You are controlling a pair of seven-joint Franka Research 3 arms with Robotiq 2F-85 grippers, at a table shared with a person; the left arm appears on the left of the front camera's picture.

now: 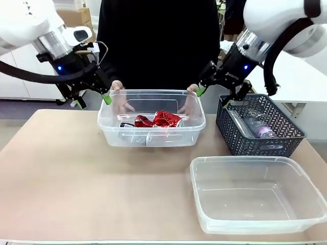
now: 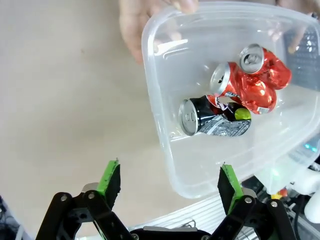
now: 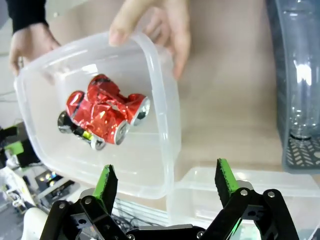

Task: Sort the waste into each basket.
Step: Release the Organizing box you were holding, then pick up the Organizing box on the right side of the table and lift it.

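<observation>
Landmark for all positions: the clear tub above the far middle of the tabletop.

Tools: the left tool hangs above and just outside the tub's left end, green pads apart, nothing between them. The right tool hangs just outside the tub's right end, pads also apart and empty. Neither touches the tub.

Person: one hand is on the tub's far left rim and the other hand on its far right rim, holding it up off the tabletop.

Waste: the crushed red cans lie on the tub floor near its middle, pressed against each other. The dark can lies on its side, touching them. To the right of the tub, a bottle with a purple label lies inside a dark lattice basket. Nearer the robot than the tub and to its right sits an empty shallow tub.

Handling, judged:
- Red cans: likely very light thin metal, creased and glossy, so stiff along the folds but apt to slip or dent further under a hard squeeze. Best hold looks to be across the flattened waist, pads on the broad faces, not on the round silver ends.
- The cans touch, so lifting one may drag its neighbour.
- Dark can: less crushed, rounder, and may roll. Take it across the body, coming from above.
- Tub: light and smooth-walled, so it would probably shift if nudged, and the person's hands are near the rim. Keep the descent central.
</observation>
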